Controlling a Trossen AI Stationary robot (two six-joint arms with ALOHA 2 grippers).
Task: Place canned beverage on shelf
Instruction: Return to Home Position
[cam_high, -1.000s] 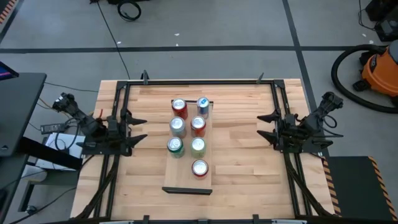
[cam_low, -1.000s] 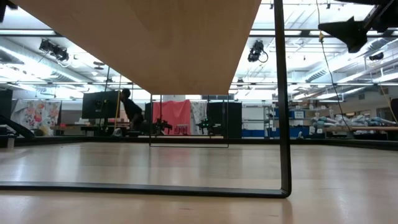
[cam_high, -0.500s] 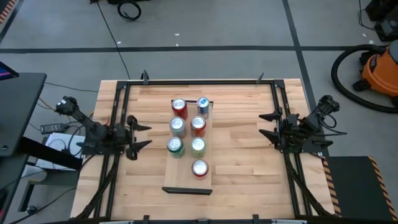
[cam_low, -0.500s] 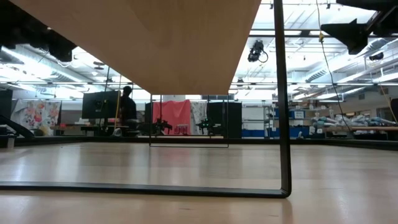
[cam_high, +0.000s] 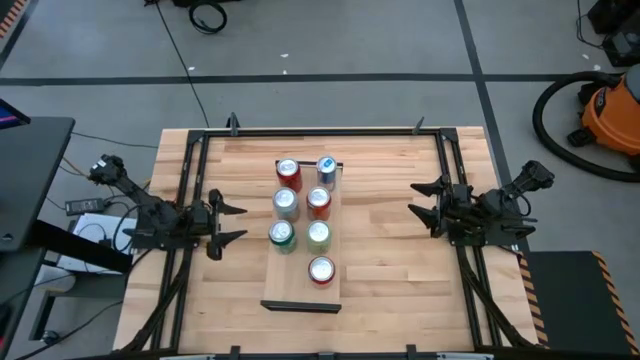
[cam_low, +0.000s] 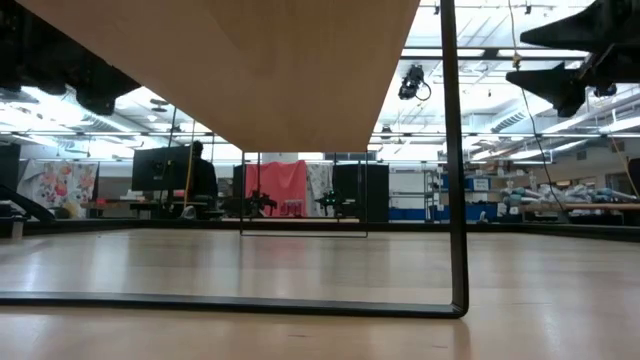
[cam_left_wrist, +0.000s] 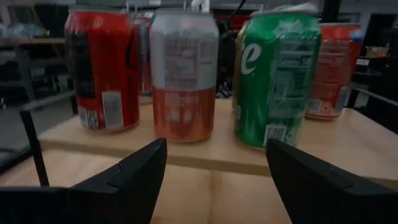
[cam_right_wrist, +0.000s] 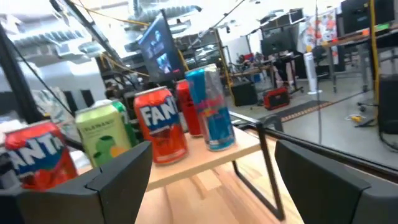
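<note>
Plank tabletop, shelf cans unseen from low view, left gripper released, right gripper released

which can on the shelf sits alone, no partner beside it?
The orange can nearest the bare end of the shelf, in the column toward the right arm. The other six cans stand in three side-by-side pairs.

Seven cans filled the shelf from 12 o'clock; its 6 o'clock end lay bare, with open desk at 3 and 9 o'clock.
</note>
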